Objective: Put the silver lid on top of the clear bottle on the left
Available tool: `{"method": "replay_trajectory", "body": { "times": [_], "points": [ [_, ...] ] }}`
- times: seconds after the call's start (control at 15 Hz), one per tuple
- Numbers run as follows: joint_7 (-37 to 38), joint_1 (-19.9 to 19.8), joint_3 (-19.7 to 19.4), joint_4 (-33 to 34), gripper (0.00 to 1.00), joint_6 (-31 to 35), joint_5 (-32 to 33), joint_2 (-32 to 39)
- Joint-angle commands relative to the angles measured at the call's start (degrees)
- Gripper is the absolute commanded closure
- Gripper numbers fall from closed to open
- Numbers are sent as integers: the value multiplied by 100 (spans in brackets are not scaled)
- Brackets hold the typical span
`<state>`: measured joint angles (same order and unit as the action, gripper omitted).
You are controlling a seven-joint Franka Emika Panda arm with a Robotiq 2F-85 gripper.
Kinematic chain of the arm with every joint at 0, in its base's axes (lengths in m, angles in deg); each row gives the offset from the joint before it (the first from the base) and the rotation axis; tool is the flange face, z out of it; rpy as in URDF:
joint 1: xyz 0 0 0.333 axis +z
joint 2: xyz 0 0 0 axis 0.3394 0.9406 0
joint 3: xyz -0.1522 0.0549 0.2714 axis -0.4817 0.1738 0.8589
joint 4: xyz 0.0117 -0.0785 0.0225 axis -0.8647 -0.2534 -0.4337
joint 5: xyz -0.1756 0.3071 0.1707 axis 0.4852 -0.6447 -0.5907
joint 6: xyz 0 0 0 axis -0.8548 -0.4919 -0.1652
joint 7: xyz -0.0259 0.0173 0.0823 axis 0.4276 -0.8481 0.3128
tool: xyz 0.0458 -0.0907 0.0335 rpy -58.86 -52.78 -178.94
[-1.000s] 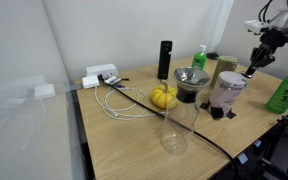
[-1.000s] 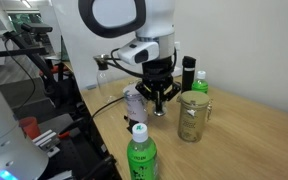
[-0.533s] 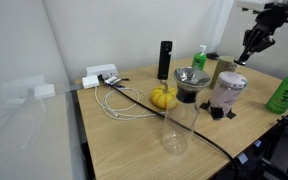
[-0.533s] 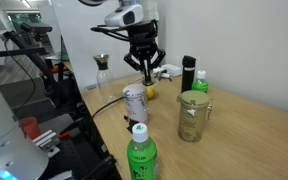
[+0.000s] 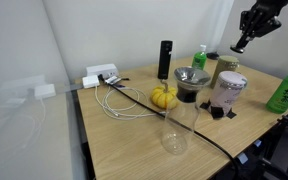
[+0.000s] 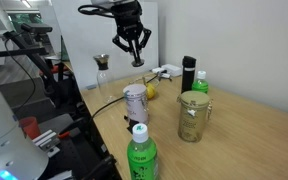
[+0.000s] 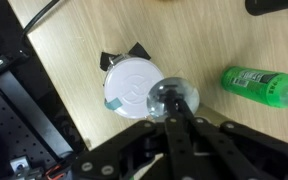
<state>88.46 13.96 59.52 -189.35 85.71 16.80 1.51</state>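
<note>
Wooden table (image 5: pixel 114 145) against a plain white wall. Far left in an exterior view: white power strip (image 5: pixel 100 76) and loose cables (image 5: pixel 124 103). Mid-table, near the front edge: the clear bottle (image 5: pixel 174 125), upright, a grey funnel bowl in its neck. Behind it sit a yellow object (image 5: pixel 163 96) and a black cylinder (image 5: pixel 165 58). Further right is the pinkish jar (image 5: pixel 227 92) with its pale lid on.

Top right: the gripper (image 5: pixel 234 46), high above the table and well apart from the bottle. In the wrist view the fingertips pinch together on the silver lid (image 7: pixel 169 93), a small round shiny disc hanging over the pinkish jar's top (image 7: pixel 132 85); a green bottle (image 7: pixel 259 85) is to the right.

Progress, by my read: pickup done, lid in the grip and off the table. Left to do: carry it across to the clear bottle, line it up over the narrow neck, lower, release. Roughly a third done.
</note>
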Motion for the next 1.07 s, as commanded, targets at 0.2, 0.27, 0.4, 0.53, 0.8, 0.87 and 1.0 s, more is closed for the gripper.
{"method": "replay_trajectory", "body": {
  "times": [0.2, 0.27, 0.4, 0.53, 0.8, 0.87, 1.0],
  "points": [
    [-116, -105, 99, 8, 94, -30, -84, -6],
    [-116, -105, 99, 8, 98, -30, -84, -6],
    [-136, -60, 286, 22, 98, -104, 98, -158],
    [-300, 158, 438, 159, 98, -382, 44, -238],
    [-620, 652, 887, 600, 98, -734, 97, -211],
    [-708, 755, 992, 732, 98, -714, 119, -140],
    [-947, 947, 1112, 938, 98, -680, 101, -12]
  ]
}}
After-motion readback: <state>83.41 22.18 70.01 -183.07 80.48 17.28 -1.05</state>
